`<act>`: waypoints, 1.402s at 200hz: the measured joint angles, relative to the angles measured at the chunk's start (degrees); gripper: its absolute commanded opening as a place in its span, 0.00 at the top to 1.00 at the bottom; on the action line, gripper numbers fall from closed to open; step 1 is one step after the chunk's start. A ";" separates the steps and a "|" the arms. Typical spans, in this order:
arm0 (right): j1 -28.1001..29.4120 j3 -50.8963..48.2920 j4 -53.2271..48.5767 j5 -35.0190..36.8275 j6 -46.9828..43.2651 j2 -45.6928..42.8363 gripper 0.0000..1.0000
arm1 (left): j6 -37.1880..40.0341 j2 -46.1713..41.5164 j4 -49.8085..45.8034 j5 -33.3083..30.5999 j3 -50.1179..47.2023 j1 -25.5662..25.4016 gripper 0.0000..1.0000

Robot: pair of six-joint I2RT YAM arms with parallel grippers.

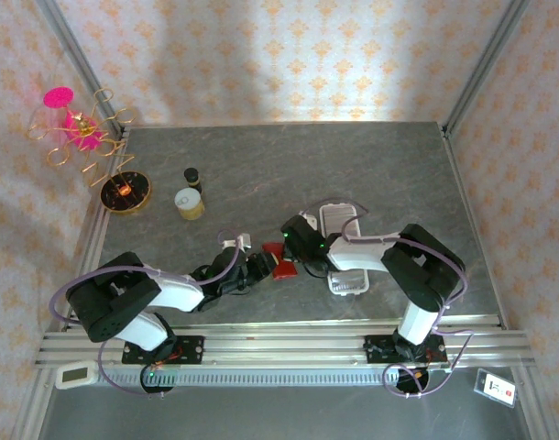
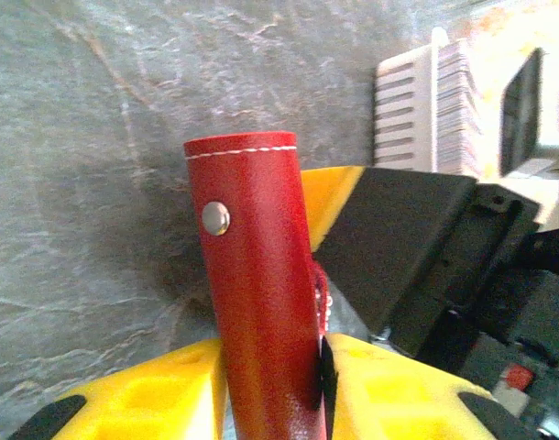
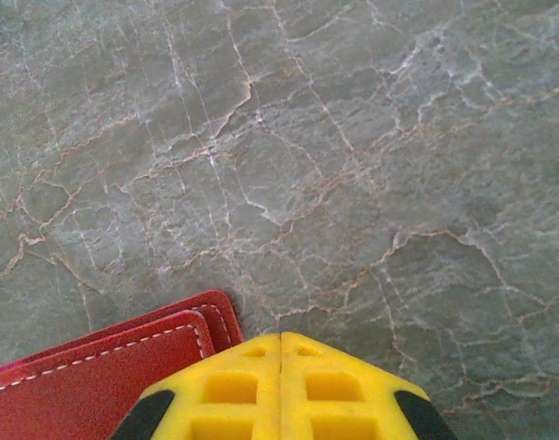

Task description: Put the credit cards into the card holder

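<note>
Both arms are bent inward over the grey marbled surface (image 1: pixel 261 165). The strap of the small red leather-like card holder (image 2: pixel 257 275) is clamped in the left tool (image 2: pixel 270 385); the right tool (image 3: pixel 281 385) is pressed together. A ribbed white tray (image 2: pixel 403 105) is at the strap's 1 o'clock

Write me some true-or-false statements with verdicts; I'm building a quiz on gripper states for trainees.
1. The left gripper clamps the red card holder. True.
2. The right gripper stands wide open. False: it is fully shut.
3. The card holder's metal snap faces the left wrist camera. True.
4. The table is bare wood. False: it is grey, veined stone.
</note>
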 measured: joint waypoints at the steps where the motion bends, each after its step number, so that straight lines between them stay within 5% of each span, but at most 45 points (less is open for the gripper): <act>1: 0.00 -0.02 0.00 -0.04 0.02 -0.04 1.00 | -0.11 0.00 0.15 0.00 -0.04 0.00 0.77; 34: 0.00 -1.11 0.07 -0.39 0.79 -1.68 1.00 | -0.63 0.00 3.28 0.68 -0.37 0.00 0.94; 82: 0.07 -2.40 0.09 -0.79 0.98 -7.41 1.00 | 2.51 -4.83 -0.98 -0.28 -0.22 0.00 1.00; 155: 1.73 -3.82 1.38 -2.16 -2.60 -26.18 0.57 | 18.12 -27.23 -23.12 -13.27 5.33 -0.59 1.00; 280: 3.02 2.19 2.58 -7.19 -3.06 -22.29 0.54 | 25.42 -35.08 -21.20 -9.44 4.57 -0.81 1.00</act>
